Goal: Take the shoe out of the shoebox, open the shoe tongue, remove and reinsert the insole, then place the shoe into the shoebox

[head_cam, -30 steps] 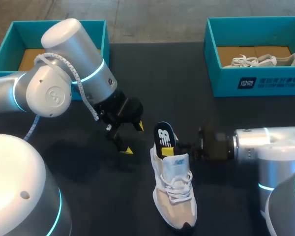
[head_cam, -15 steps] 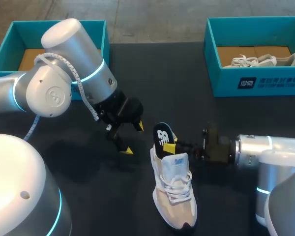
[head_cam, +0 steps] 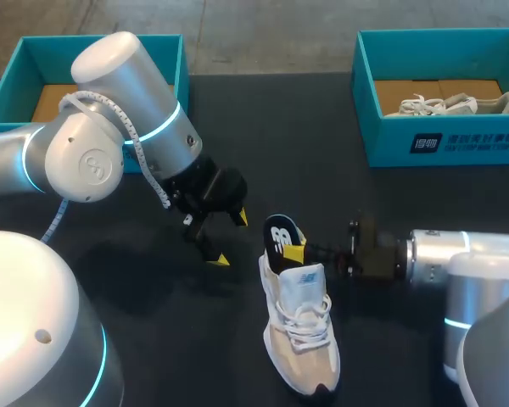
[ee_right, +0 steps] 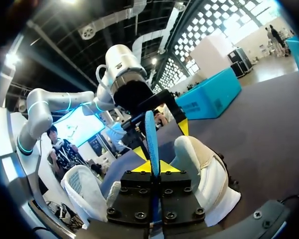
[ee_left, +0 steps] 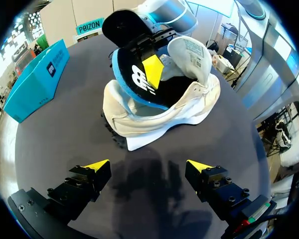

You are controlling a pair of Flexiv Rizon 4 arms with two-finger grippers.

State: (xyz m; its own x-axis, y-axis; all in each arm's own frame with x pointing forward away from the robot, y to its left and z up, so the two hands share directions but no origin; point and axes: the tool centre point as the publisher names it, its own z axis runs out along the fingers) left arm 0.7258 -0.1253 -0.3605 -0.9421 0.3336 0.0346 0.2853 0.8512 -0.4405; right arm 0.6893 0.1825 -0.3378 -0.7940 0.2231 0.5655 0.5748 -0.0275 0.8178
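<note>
Half the insole (head_cam: pixel 280 236) stands out of the shoe (head_cam: pixel 302 339) — its lower end hidden inside — pinched by the right gripper (head_cam: pixel 294 249). The left gripper (head_cam: pixel 229 239) hangs beside, fingers spread, holding nothing.

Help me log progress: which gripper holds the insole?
The right gripper, shut on the insole standing up out of the shoe; the left gripper hangs open beside the shoe, empty.

Glossy white, the left arm (head_cam: pixel 110 110) and right arm (head_cam: pixel 483 254) bear cyan light rings; the black, screw-studded left pincer (ee_left: pixel 148 165) and right pincer (ee_right: pixel 153 168) end in yellow.
</note>
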